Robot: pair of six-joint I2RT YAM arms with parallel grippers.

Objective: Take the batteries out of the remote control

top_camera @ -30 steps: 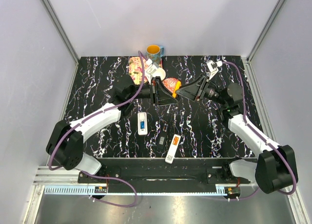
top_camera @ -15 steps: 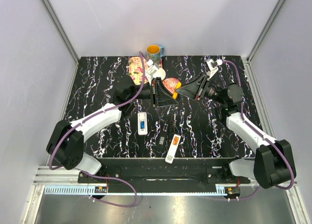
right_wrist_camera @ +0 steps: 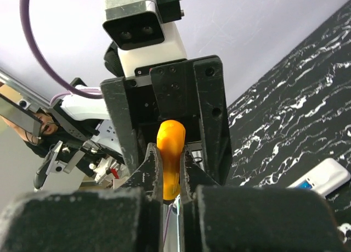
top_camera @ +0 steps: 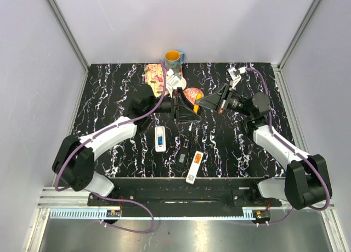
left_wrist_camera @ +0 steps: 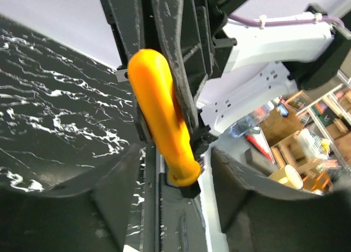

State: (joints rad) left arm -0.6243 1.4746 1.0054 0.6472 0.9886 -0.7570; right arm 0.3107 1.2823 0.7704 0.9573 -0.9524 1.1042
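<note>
Light is bright and even; wrist-view foregrounds are blurred.

My lab test cell, plain white panels [top_camera: 181,21] in aluminium posts [top_camera: 64,28] walling my arms' black marbled table [top_camera: 109,93], cluttered storage shelves [left_wrist_camera: 321,106] beyond my left wrist.

Left arm [top_camera: 109,134] and right arm [top_camera: 277,145], 2 grippers tip to tip. Left gripper [left_wrist_camera: 170,208]: fingers spread. Right gripper [right_wrist_camera: 171,178]: pinching orange handle [right_wrist_camera: 171,145].

Marbled table [top_camera: 104,104] bears a white remote [top_camera: 159,138] and mug [top_camera: 173,57].
</note>
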